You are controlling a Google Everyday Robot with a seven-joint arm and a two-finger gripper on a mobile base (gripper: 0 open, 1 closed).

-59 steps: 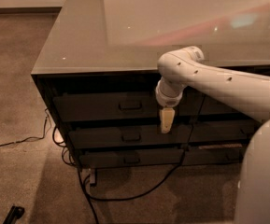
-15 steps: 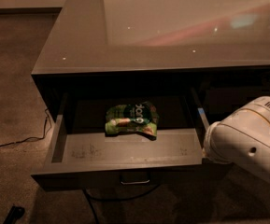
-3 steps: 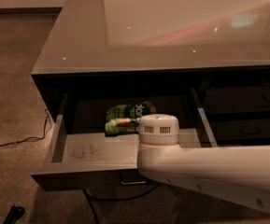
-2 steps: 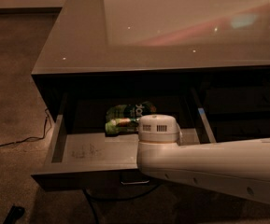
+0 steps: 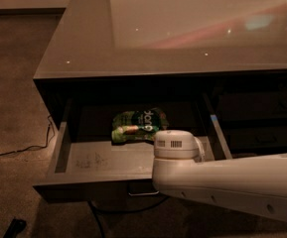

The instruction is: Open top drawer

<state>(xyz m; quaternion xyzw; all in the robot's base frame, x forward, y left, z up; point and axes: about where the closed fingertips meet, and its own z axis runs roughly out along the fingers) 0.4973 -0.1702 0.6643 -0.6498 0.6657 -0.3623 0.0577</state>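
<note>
The top drawer (image 5: 103,160) stands pulled far out of the dark cabinet, its scuffed grey floor showing. Its small metal handle (image 5: 142,194) peeks out below the front edge. A green snack bag (image 5: 139,125) lies at the back of the drawer. My white arm (image 5: 222,182) reaches in from the right across the drawer's front, with a round joint (image 5: 175,144) over the front right part. My gripper is hidden behind the arm, somewhere near the drawer front, so its fingers do not show.
A glossy grey countertop (image 5: 182,29) covers the cabinet. More dark drawer fronts (image 5: 252,108) sit shut to the right. A black cable (image 5: 14,152) trails over the carpet at the left, and a small dark object (image 5: 14,227) lies at the bottom left.
The arm's round joint has drifted slightly right and down over the last second. The drawer stays open and the bag has not moved.
</note>
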